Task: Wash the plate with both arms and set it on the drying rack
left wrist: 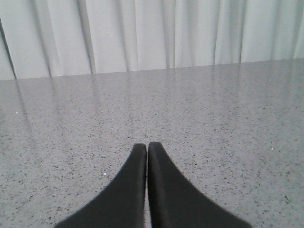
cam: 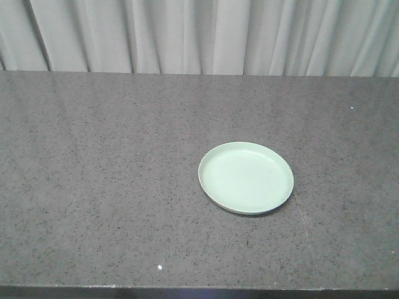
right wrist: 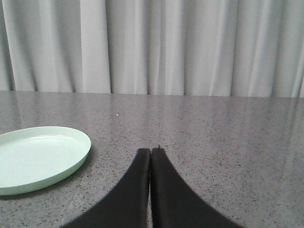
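Note:
The pale mint-green plate (cam: 246, 177) lies flat on the speckled grey counter (cam: 100, 174), right of centre in the front view. In the right wrist view the plate (right wrist: 40, 159) sits to the left of my right gripper (right wrist: 150, 150), which is shut with nothing between its black fingers and does not touch the plate. My left gripper (left wrist: 146, 145) is shut and empty, over bare counter (left wrist: 228, 123). Neither arm shows in the front view. The drying rack is out of view.
A pale pleated curtain (cam: 199, 34) hangs along the counter's far edge. The counter's dark front edge (cam: 199, 291) runs along the bottom of the front view. A small white speck (cam: 159, 267) lies near that edge.

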